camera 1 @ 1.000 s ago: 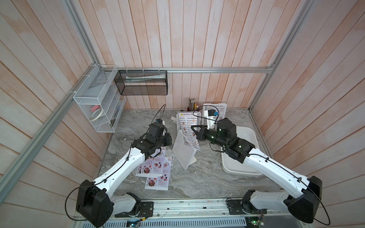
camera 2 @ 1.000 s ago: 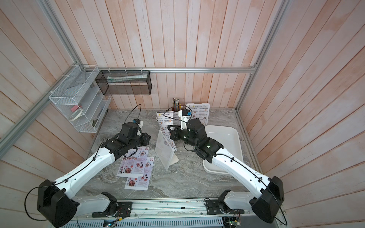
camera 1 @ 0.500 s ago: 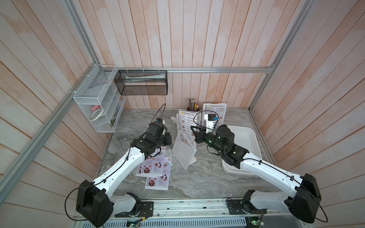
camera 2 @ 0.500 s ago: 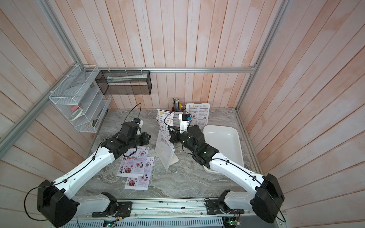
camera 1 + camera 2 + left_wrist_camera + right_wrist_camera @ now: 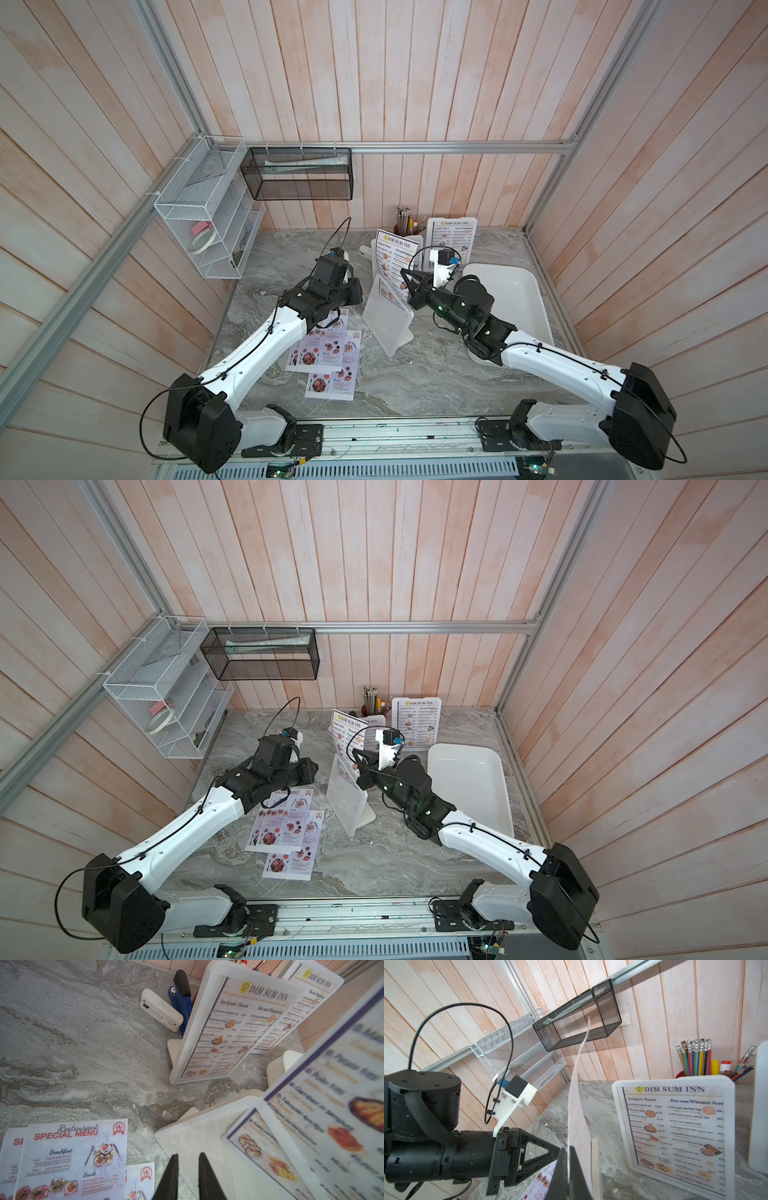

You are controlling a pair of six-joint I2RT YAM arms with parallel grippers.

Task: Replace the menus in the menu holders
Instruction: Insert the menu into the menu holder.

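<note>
The front menu holder [image 5: 386, 324] [image 5: 347, 802] leans on the marble, white and partly emptied. My left gripper [image 5: 187, 1156] [image 5: 358, 291] is shut on its side rim [image 5: 207, 1138], one finger on each face. A blue-bordered Dim Sum Inn menu [image 5: 390, 257] [image 5: 347, 729] [image 5: 322, 1095] sticks up out of that holder. My right gripper [image 5: 566, 1150] [image 5: 405, 276] is shut on this sheet [image 5: 577, 1105], seen edge-on. Two more menu holders [image 5: 452, 241] [image 5: 239, 1022] [image 5: 675, 1126] stand behind with Dim Sum Inn menus inside. Special Menu sheets [image 5: 328, 353] [image 5: 72, 1157] lie flat under the left arm.
A white shallow tray [image 5: 532, 299] [image 5: 490, 787] lies at the right, under the right arm. A pencil cup [image 5: 403, 222] and staplers [image 5: 160, 1012] sit by the back wall. Mesh baskets [image 5: 299, 174] hang on the back and left walls.
The right arm has turned its gripper a little. The Dim Sum Inn sheet in its jaws has swung from a slant to nearly upright. The left arm has stayed put.
</note>
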